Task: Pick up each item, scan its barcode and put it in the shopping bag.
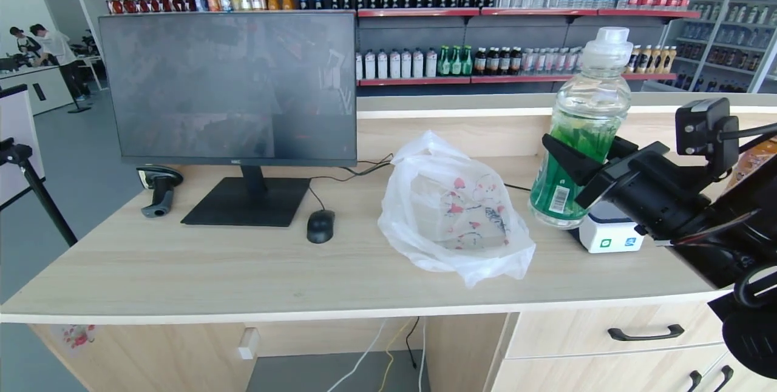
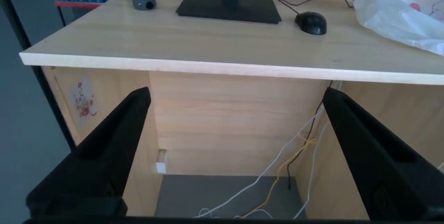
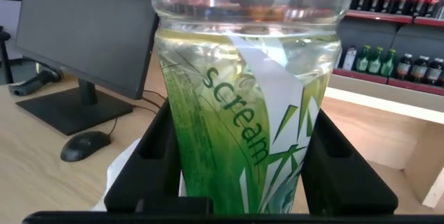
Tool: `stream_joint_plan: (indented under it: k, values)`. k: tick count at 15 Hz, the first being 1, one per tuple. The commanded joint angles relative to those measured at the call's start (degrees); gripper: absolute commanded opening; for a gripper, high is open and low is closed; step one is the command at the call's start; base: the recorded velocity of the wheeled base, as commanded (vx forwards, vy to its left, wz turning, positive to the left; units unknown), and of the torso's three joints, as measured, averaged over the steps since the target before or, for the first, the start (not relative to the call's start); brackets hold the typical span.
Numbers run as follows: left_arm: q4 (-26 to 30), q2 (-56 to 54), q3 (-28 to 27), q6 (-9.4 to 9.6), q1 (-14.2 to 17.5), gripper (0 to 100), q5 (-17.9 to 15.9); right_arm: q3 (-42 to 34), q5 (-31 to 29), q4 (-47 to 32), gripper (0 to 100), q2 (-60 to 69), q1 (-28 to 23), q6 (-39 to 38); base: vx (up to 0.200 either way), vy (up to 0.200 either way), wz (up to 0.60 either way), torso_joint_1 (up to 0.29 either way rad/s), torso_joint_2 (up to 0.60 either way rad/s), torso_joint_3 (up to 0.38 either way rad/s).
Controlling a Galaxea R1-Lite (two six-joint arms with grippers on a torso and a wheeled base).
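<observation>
My right gripper (image 1: 583,164) is shut on a clear bottle with a green label (image 1: 580,143), held upright above the counter's right side with its barcode facing the front. In the right wrist view the bottle (image 3: 246,99) sits squeezed between both fingers (image 3: 149,161). A white plastic shopping bag (image 1: 452,210) lies crumpled on the counter, left of the bottle. A handheld barcode scanner (image 1: 159,189) rests at the far left of the counter. My left gripper (image 2: 236,154) hangs open below the counter's front edge, with nothing between its fingers.
A monitor (image 1: 230,88) on a stand and a black mouse (image 1: 320,225) occupy the counter's left half. A small white box device (image 1: 610,231) stands under the held bottle. An orange item (image 1: 753,164) lies at the far right. Shelves of bottles line the back wall.
</observation>
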State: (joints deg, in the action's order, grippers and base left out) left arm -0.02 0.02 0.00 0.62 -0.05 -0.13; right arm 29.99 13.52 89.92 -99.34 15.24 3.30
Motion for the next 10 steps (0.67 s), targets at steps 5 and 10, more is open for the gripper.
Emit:
stream_joint_plan:
  k: [5, 10]
  values:
    - [-0.06, -0.02, 0.0, 0.08, 0.05, 100, -0.04, 0.16, 0.02, 0.08, 0, -1.21, -0.38, 0.04, 0.04, 0.0, 0.0, 0.001, 0.0, 0.001]
    - [-0.06, -0.02, 0.0, -0.01, 0.05, 100, -0.04, -0.37, 0.02, 0.08, 0, -1.21, -1.0, 0.04, 0.08, 0.0, 0.0, -0.003, 0.0, 0.001]
